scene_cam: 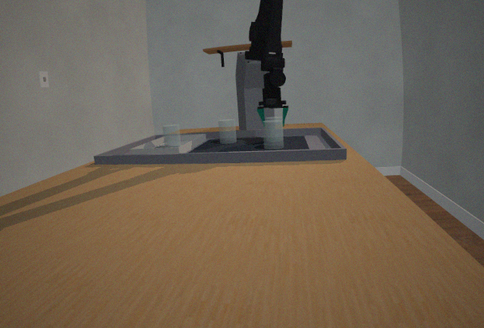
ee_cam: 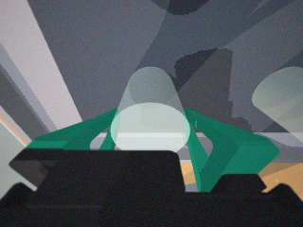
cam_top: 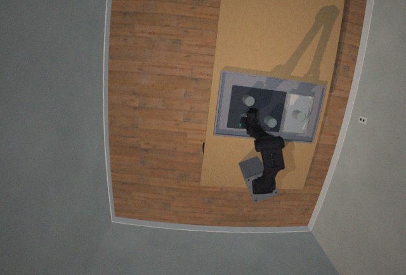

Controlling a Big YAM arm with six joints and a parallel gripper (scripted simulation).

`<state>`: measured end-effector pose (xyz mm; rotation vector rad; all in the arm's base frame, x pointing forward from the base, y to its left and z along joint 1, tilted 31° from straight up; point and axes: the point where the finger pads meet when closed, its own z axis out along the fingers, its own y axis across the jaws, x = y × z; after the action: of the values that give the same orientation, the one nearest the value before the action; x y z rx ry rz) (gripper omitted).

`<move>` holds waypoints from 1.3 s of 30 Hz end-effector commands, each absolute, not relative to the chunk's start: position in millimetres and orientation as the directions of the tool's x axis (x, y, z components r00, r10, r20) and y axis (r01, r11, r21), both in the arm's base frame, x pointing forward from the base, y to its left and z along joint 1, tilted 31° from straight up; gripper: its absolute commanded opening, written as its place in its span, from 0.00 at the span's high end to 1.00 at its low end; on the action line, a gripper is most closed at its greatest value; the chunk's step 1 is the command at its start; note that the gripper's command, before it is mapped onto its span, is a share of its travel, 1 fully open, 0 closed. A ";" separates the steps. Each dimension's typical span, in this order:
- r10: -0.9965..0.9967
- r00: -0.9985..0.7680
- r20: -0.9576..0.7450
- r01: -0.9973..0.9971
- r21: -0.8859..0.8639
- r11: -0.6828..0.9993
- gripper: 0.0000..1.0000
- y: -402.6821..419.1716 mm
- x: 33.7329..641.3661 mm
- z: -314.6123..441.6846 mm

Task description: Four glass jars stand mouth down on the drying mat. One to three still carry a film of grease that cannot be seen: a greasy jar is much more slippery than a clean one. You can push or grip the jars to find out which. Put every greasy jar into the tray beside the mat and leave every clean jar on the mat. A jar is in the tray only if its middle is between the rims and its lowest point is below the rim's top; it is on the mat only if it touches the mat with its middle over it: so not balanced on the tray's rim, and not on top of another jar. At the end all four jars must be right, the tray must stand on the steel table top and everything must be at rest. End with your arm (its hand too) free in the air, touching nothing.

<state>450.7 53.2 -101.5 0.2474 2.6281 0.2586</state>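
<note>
My gripper (cam_top: 248, 121) (scene_cam: 274, 122) (ee_cam: 151, 113) is open, pointing down, its green fingers on either side of an upright glass jar (cam_top: 242, 115) (ee_cam: 151, 132) at the mat's near left. The fingers look very close to its sides; contact cannot be told. A second jar (cam_top: 249, 101) (scene_cam: 273, 135) stands behind it on the dark mat (cam_top: 238, 92) (scene_cam: 296, 143), and a third jar (cam_top: 271, 121) (scene_cam: 227, 132) (ee_cam: 284, 96) stands near the mat's right edge. The fourth jar (cam_top: 301, 115) (scene_cam: 171, 135) stands inside the white tray (cam_top: 295, 97) right of the mat. Grease cannot be seen.
The steel table top (cam_top: 226, 101) has a raised rim (scene_cam: 234, 156) around the mat and tray. It sits on a wooden bench (cam_top: 262, 19) (scene_cam: 234, 238). The third jar is close to the right of my gripper, and the second jar is just behind it.
</note>
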 end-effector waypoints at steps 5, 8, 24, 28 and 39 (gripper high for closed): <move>0.219 -0.863 -0.455 0.124 0.229 0.965 0.25 59.4 454.5 -98.1; 0.219 -0.863 -0.455 0.124 0.229 0.965 0.25 59.4 454.5 -98.1; 0.219 -0.863 -0.455 0.124 0.230 0.965 1.00 59.4 454.5 -98.1; 0.219 -0.863 -0.455 0.124 0.230 0.965 1.00 57.9 449.4 -89.0; 0.219 -0.863 -0.455 0.124 0.230 0.965 1.00 54.2 436.4 -66.3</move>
<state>443.2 52.6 -77.9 0.2469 2.6232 0.2585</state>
